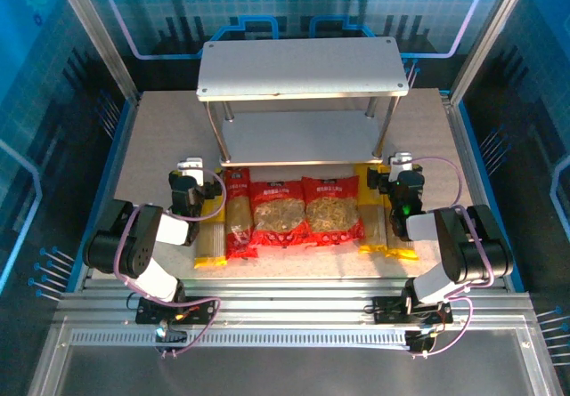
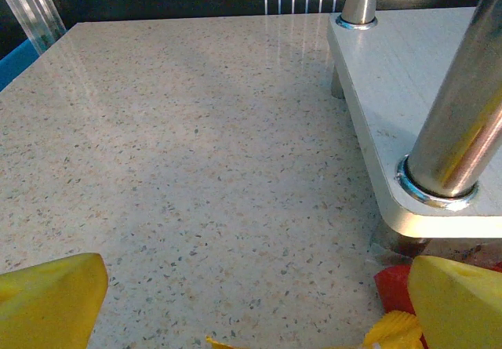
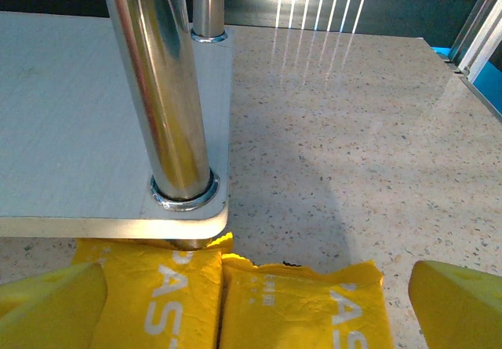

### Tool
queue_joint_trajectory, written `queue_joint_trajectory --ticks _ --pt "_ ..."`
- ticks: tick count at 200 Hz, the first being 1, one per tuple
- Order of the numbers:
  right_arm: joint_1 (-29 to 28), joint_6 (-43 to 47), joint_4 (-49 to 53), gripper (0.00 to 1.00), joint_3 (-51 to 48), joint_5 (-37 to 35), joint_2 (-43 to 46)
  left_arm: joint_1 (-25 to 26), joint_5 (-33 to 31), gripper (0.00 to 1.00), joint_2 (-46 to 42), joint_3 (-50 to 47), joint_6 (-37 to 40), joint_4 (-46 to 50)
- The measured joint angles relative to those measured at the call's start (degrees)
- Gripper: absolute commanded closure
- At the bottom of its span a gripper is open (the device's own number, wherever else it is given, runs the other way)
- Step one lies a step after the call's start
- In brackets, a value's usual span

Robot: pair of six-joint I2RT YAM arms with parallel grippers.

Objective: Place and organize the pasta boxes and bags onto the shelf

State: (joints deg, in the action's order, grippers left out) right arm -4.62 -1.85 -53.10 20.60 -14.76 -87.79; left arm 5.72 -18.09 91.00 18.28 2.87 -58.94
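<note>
Left pincer (image 2: 255, 314) and right pincer (image 3: 255, 306), both spread and empty, hover over the row's ends.
Long yellow spaghetti packs (image 3: 302, 310) lie just before the pale grey two-tier shelf (image 1: 303, 67), likely keeping lifts short.

The shelf (image 3: 78, 129) has matt pale grey boards with a faint grain, and its legs (image 3: 165, 90) are polished, mirror-bright metal. The tabletop (image 2: 196, 169) is speckled and stone-like with a soft sheen. The yellow spaghetti packs (image 3: 298, 310) and red bags (image 1: 331, 209) are glossy, crinkled plastic film.
</note>
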Motion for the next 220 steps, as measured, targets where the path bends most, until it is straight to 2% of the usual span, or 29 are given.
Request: queue_joint_trajectory --ticks 103,164,183,198,220 --pt "0.0 0.0 0.0 0.0 0.0 0.0 0.0 -0.1 0.2 0.01 0.0 0.0 0.0 0.0" --pt "0.1 0.0 0.4 0.0 0.2 1.8 0.0 -2.3 3.2 0.01 -0.5 1.7 -1.5 3.1" --pt "0.2 0.0 0.7 0.0 0.2 3.0 0.0 -2.7 4.3 0.05 -0.7 2.0 -1.5 3.5" --pt "0.2 0.0 3.2 0.02 0.9 3.0 0.4 -2.8 4.7 0.07 -1.0 2.2 -1.7 4.3" --pt "0.3 0.1 12.6 0.06 4.1 3.5 5.4 -2.7 4.7 0.13 -6.7 3.3 -1.9 12.2"
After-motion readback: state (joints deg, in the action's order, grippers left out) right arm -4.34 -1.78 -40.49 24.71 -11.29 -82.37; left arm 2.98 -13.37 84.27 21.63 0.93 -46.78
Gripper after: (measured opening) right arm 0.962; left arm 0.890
